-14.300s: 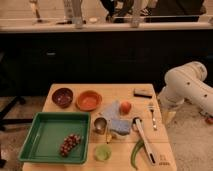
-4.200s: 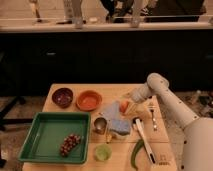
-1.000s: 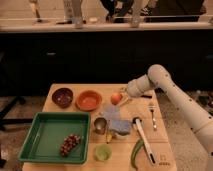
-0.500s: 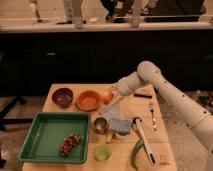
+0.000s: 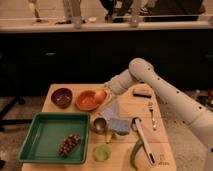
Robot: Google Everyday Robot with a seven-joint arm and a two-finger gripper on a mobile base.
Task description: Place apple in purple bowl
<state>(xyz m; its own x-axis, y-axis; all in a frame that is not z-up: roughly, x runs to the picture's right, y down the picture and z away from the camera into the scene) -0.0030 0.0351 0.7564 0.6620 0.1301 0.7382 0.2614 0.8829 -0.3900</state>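
The apple point(image 5: 100, 95) is a small orange-red fruit next to my gripper point(image 5: 104, 94), at the right rim of the bright orange bowl point(image 5: 87, 100). The purple bowl point(image 5: 62, 97) is dark maroon and sits on the table to the left of the orange bowl. My white arm point(image 5: 150, 80) reaches in from the right, across the table's back half. The gripper is about one bowl's width to the right of the purple bowl.
A green tray point(image 5: 50, 136) with a dark grape bunch point(image 5: 69, 144) lies at the front left. A metal cup point(image 5: 99, 124), a blue cloth point(image 5: 115, 119), a lime slice point(image 5: 102, 152), a green pepper point(image 5: 135, 152), a white utensil point(image 5: 143, 141), a fork point(image 5: 151, 115) and a dark block point(image 5: 142, 92) fill the table's right half.
My gripper lifted the apple off the table and carried it leftwards, from the table's middle to over the orange bowl's right rim.
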